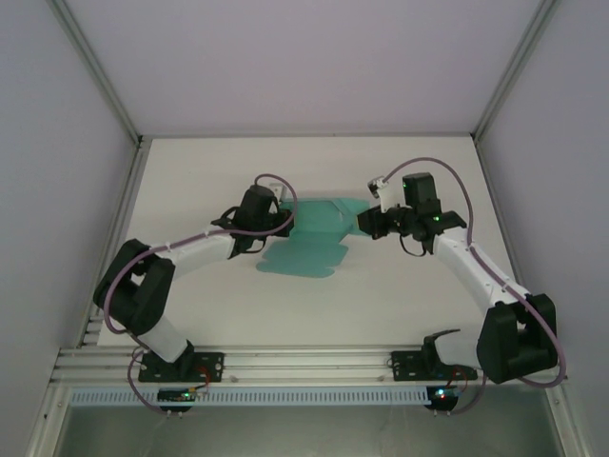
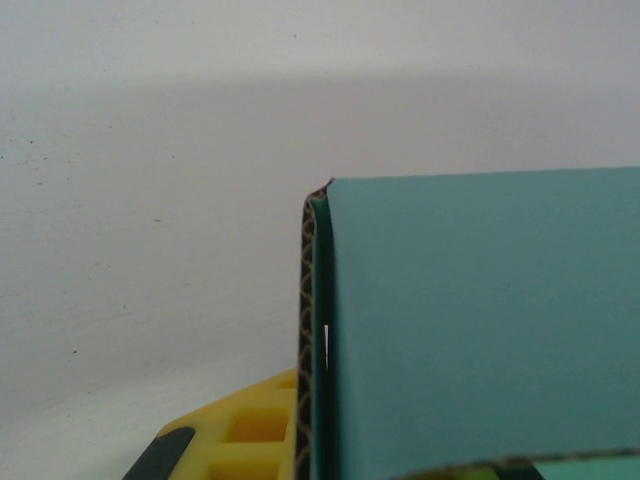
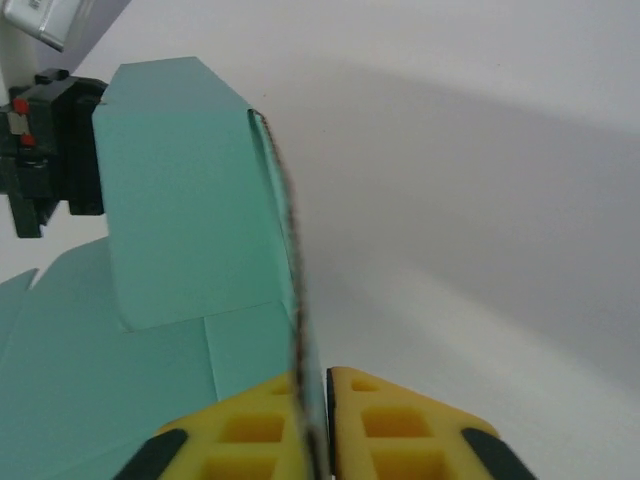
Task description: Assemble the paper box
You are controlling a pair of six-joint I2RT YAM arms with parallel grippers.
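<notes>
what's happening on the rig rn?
Both arms are folding the paper box, a teal die-cut sheet on the white table. The left pincer is shut on the sheet's left side. The right pincer is shut on the edge of a raised panel at the right. That panel stands up between them and the left side is folded up too; only the front flap lies flat. It isn't a closed box yet.
</notes>
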